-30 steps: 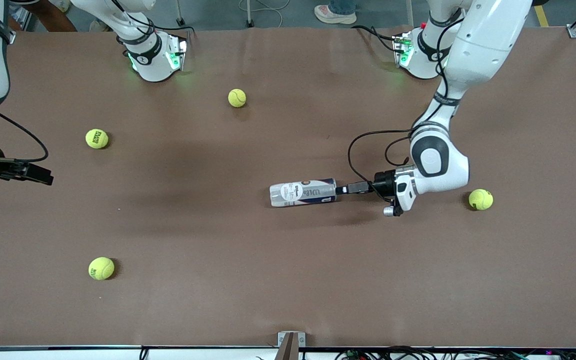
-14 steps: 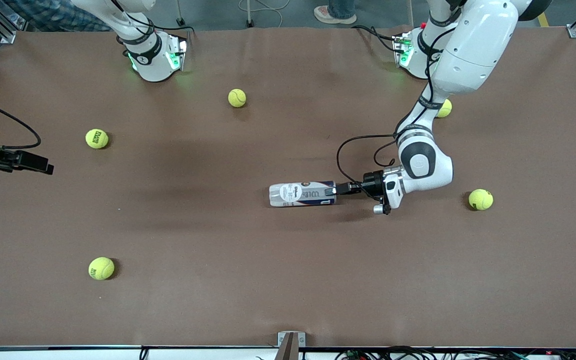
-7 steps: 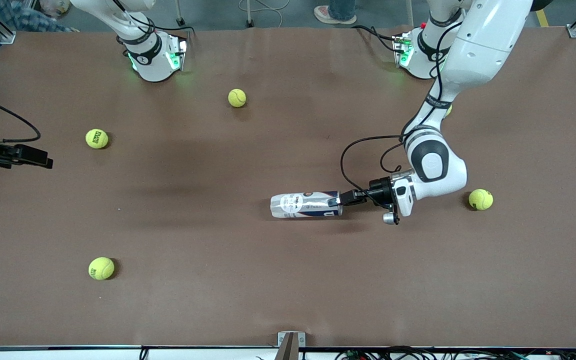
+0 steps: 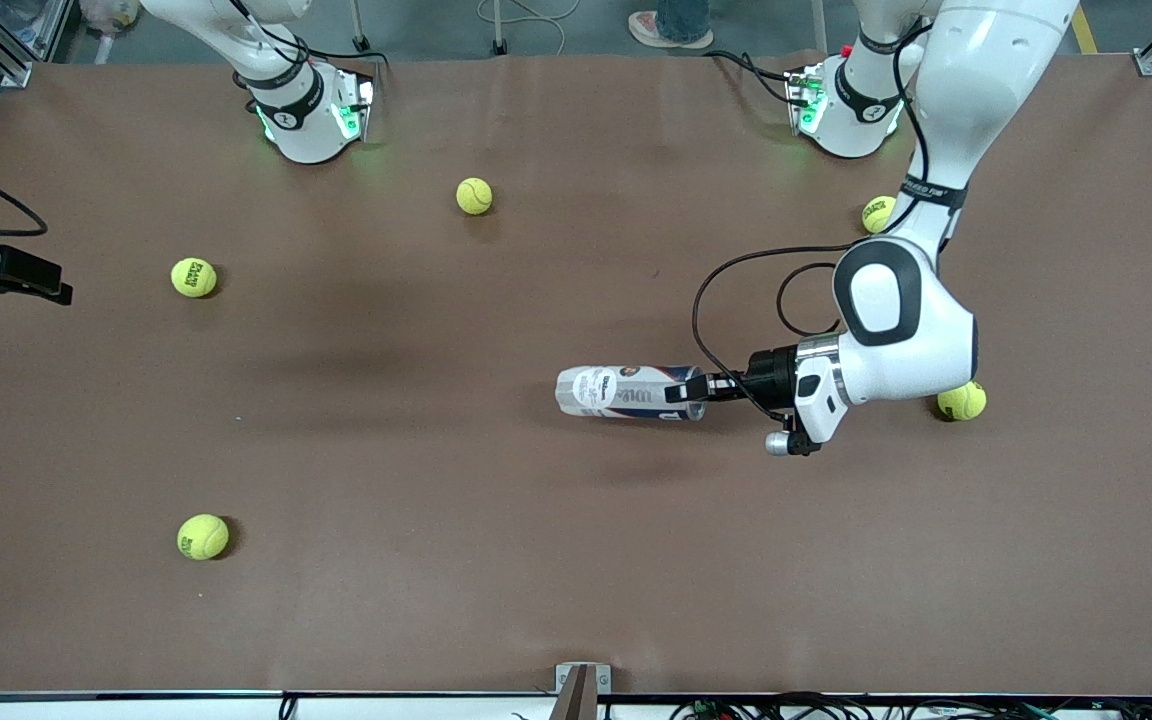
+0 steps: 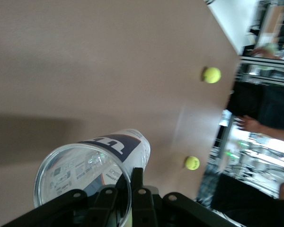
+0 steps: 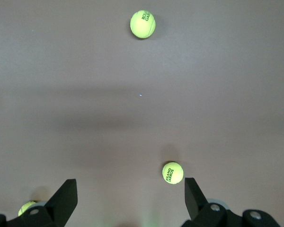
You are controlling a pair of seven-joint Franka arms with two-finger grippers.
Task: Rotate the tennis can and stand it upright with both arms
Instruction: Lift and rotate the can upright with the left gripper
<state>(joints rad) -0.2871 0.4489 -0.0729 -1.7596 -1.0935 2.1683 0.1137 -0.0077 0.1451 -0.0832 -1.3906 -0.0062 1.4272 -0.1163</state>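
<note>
The tennis can (image 4: 621, 392), a clear tube with a white and navy label, is held on its side in the air over the middle of the table. My left gripper (image 4: 688, 390) is shut on the rim of its open end. In the left wrist view the can (image 5: 109, 156) shows its open mouth, with one finger inside the wall and one outside at my left gripper (image 5: 128, 191). My right gripper (image 4: 31, 280) is open and empty over the table's edge at the right arm's end. Its fingers stand wide apart in the right wrist view (image 6: 130, 203).
Several yellow-green tennis balls lie around the table: one (image 4: 474, 196) near the bases, one (image 4: 194, 277) and one (image 4: 203, 536) toward the right arm's end, one (image 4: 877, 213) and one (image 4: 962, 400) by the left arm. A metal bracket (image 4: 581, 685) sits at the near edge.
My left gripper has carried the can a little toward the left arm's end, turning it about its axis. My right gripper has drawn back toward the table's edge.
</note>
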